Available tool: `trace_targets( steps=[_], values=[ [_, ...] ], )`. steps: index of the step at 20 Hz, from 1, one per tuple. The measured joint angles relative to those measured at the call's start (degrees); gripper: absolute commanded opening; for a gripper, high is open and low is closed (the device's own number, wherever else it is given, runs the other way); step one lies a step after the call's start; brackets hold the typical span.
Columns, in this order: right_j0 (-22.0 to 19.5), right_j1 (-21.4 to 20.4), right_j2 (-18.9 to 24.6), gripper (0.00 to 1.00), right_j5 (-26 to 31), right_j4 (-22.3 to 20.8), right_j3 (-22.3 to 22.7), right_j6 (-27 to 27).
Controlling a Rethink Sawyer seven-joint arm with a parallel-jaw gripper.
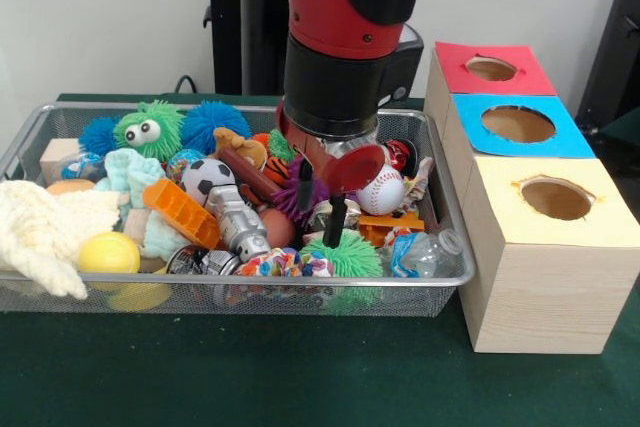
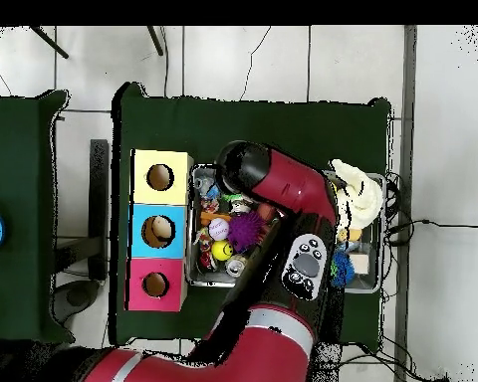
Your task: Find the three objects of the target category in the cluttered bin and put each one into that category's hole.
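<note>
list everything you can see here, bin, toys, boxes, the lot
wire mesh bin: one, silver, on the green table, packed with toys
wooden boxes: three in a row beside the bin, tops red, blue and yellow, one round hole each
spiky balls: blue and googly-eyed green at the back, green at the front
baseball: one, white, beside the gripper
soccer ball: one, black and white, mid bin
yellow balls: two, one front corner, one by the baseball
knitted cloth: one, cream, over the bin's end
orange blocks: two, one mid bin, one by the baseball
arm: red and black, above the bin
gripper: fingers just above the toys, open
</note>
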Motion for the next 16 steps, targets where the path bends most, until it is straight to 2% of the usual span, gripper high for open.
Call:
trace_targets(
  steps=[16],
  values=[
    [-2.7, 0.5, 0.0, 1.00, 0.0, -0.2, -0.1, 0.0]
  ],
)
